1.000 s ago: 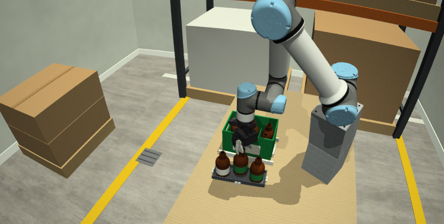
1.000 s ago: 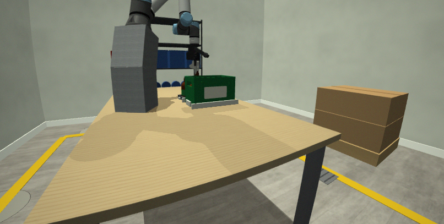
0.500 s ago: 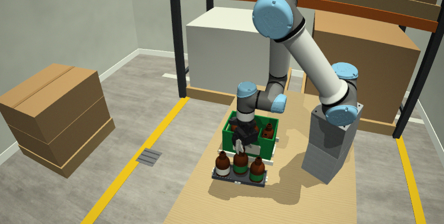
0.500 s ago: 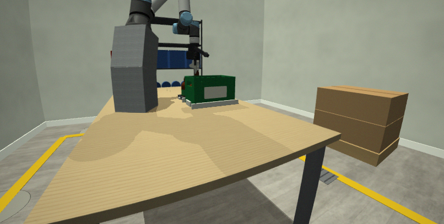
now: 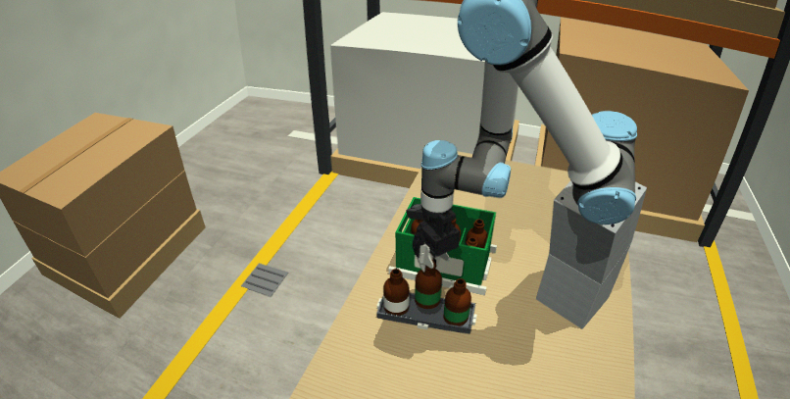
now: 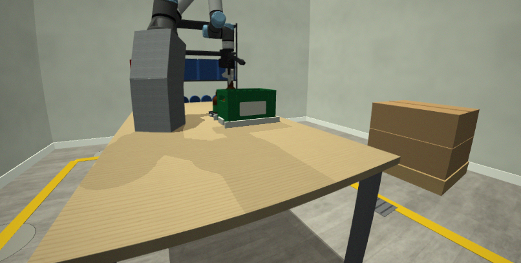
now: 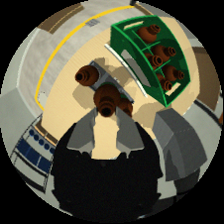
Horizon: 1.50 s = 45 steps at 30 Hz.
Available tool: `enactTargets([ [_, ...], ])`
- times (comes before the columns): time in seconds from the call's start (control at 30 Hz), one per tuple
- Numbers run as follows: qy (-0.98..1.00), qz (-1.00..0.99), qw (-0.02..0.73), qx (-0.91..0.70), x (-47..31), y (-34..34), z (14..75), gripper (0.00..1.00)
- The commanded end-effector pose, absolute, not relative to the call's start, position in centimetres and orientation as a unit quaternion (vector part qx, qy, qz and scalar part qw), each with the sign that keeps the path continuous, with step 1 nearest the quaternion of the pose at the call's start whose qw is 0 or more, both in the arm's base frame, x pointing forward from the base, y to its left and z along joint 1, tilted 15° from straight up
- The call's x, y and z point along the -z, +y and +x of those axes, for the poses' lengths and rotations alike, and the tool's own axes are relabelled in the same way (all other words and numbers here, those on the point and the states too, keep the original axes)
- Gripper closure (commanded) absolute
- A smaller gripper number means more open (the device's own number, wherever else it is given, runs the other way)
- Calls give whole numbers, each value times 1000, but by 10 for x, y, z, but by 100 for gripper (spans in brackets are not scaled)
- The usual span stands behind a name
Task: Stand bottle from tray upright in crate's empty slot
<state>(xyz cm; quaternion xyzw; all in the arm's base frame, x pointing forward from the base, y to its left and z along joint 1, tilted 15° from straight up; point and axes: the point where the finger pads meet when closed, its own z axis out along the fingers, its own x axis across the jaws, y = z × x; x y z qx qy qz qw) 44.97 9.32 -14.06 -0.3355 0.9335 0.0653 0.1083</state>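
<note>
Three brown bottles stand on a dark tray (image 5: 425,316) in front of the green crate (image 5: 450,252). My gripper (image 5: 426,263) is shut on the neck of the middle bottle (image 5: 428,288), which has a green label and is raised a little above the others. In the wrist view the fingers clamp that bottle's neck (image 7: 105,106). A white-labelled bottle (image 5: 396,292) stands to its left and a green-labelled one (image 5: 458,303) to its right. The crate (image 7: 149,52) holds several bottles. In the exterior view the crate (image 6: 245,103) hides most of the tray.
The grey arm pedestal (image 5: 591,252) stands on the table right of the crate. Cardboard boxes (image 5: 99,202) stand on the floor to the left. Shelving with large boxes (image 5: 409,86) rises behind the table.
</note>
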Motion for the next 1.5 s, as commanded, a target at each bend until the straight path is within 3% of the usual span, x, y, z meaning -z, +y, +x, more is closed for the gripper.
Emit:
enactTargets([
  [0.0,933,-336,109,-65,134,92,449,100],
  [1.47,933,-336,109,-65,117,88,446,100],
])
